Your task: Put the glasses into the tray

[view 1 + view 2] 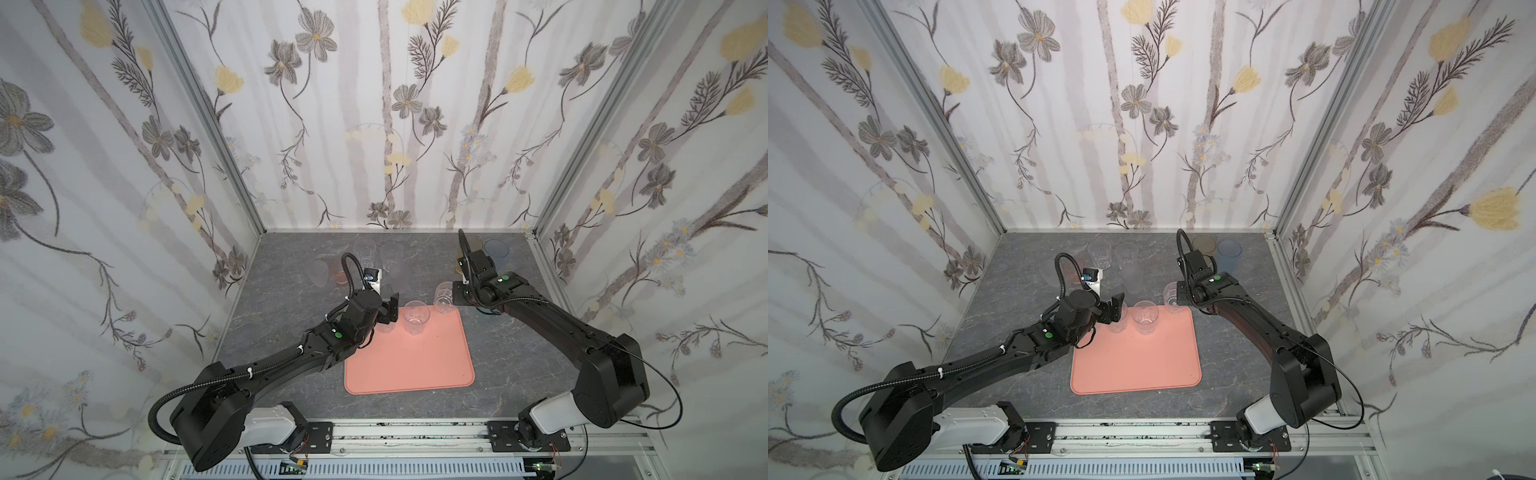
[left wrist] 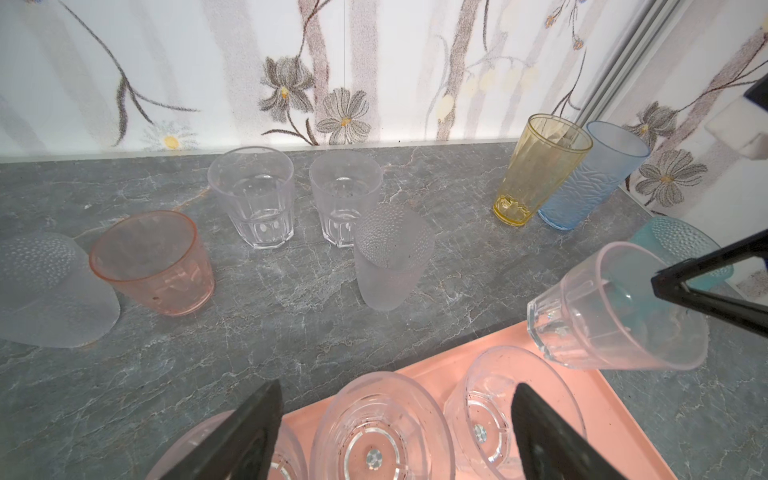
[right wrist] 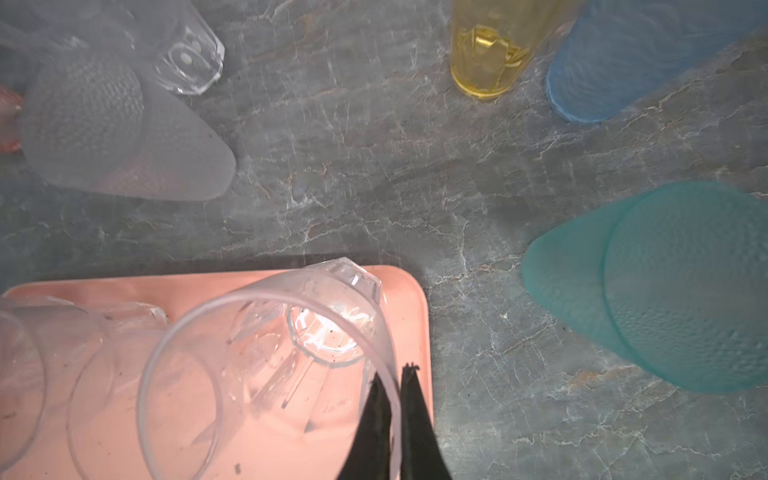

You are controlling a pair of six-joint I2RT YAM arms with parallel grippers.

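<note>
Tray is sitting mid-table with its near half bare. At least two clear glasses are standing along its far edge. Left gripper is hovering over the far-left corner, fingers wide apart and gripping nothing, with one of those glasses right below it.

Right gripper is doing the work. Its fingers are pinching the wall of the held glass at the rim, one inside and one outside. That glass is hanging over the tray's far-right corner, axis tilted, base pointing down and away from the fingers. Can't tell if the base is touching the tray.

My read: the placing is coming down to levelling the glass, lowering it and letting go. The neighbour is standing near, so I'm expecting tight clearance.

Beyond the tray, on the table, the rest are waiting:
- frosted, pink and a clear pair, nearer the left arm
- teal, amber and blue, nearer the right
</note>
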